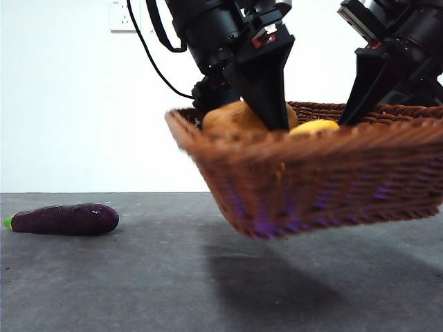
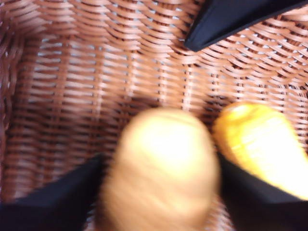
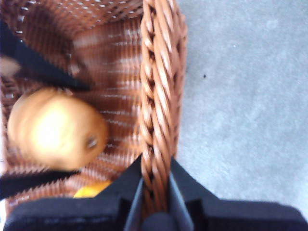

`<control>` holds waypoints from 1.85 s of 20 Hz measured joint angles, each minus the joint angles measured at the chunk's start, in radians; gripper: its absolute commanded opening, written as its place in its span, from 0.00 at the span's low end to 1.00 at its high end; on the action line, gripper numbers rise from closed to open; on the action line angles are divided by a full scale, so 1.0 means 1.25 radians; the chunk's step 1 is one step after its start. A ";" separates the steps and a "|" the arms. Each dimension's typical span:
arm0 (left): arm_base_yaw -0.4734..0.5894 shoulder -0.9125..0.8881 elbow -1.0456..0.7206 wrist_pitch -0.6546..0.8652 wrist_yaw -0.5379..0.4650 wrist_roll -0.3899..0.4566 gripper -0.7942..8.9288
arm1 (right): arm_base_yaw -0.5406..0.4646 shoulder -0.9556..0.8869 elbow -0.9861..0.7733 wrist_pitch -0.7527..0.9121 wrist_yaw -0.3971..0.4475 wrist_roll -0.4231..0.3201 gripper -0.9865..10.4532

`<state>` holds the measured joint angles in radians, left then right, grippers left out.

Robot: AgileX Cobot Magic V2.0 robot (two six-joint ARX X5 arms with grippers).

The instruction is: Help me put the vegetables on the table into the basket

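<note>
My right gripper (image 3: 155, 192) is shut on the braided rim of the wicker basket (image 3: 159, 96). In the front view the basket (image 1: 325, 180) hangs tilted above the table (image 1: 138, 277) with its shadow beneath. The tan potato (image 2: 161, 163) is inside the basket, between the jaws of my left gripper (image 2: 161, 192), which is open around it. The same potato (image 1: 232, 116) shows just over the rim in the front view. Beside it the yellow corn (image 2: 262, 144) lies on the basket floor. The purple eggplant (image 1: 66, 218) lies on the table at the far left, apart from both grippers.
A white wall with a socket (image 1: 121, 15) stands behind the table. Bare grey table (image 3: 240, 96) lies outside the basket's rim on the right gripper's side.
</note>
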<state>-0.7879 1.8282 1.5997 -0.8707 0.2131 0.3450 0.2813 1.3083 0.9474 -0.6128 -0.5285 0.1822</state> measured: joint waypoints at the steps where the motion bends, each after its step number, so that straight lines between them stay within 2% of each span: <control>1: 0.001 -0.009 0.000 0.000 0.000 0.000 0.66 | 0.000 0.000 0.000 0.003 -0.004 0.000 0.07; 6: 0.048 -0.138 0.000 -0.009 -0.017 0.003 0.66 | 0.000 0.000 0.000 0.002 -0.003 -0.003 0.07; 8: 0.105 -0.207 0.000 -0.010 -0.069 0.019 0.66 | 0.000 0.000 0.000 0.002 -0.003 -0.003 0.07; 10: 0.200 -0.287 0.000 -0.028 -0.103 0.057 0.66 | 0.000 0.000 0.000 0.002 -0.003 -0.006 0.07; 12: 0.306 -0.311 0.002 -0.057 -0.096 0.098 0.66 | 0.000 0.000 0.000 0.002 -0.005 -0.012 0.07; 14: 0.410 -0.280 0.002 -0.101 -0.051 0.149 0.66 | 0.000 0.000 0.000 0.002 -0.031 -0.020 0.07; 17: 0.479 -0.211 0.001 -0.110 -0.004 0.201 0.66 | 0.000 0.000 0.000 0.002 -0.045 -0.031 0.07; 21: 0.496 -0.078 0.001 -0.107 0.033 0.239 0.66 | -0.001 0.000 0.000 0.003 -0.065 -0.043 0.07; 27: 0.496 0.105 0.001 -0.107 0.002 0.251 0.66 | -0.001 0.000 0.000 0.016 -0.080 -0.060 0.07; 29: 0.497 0.129 0.001 -0.102 -0.019 0.262 0.66 | -0.001 0.000 0.000 0.018 -0.081 -0.063 0.07; 37: 0.498 0.136 -0.022 -0.078 -0.021 0.276 0.66 | -0.001 0.000 0.000 0.042 -0.086 -0.072 0.07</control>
<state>-0.1654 1.9987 1.5726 -0.9676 0.1867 0.6895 0.2802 1.3083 0.9474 -0.5606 -0.6365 0.0925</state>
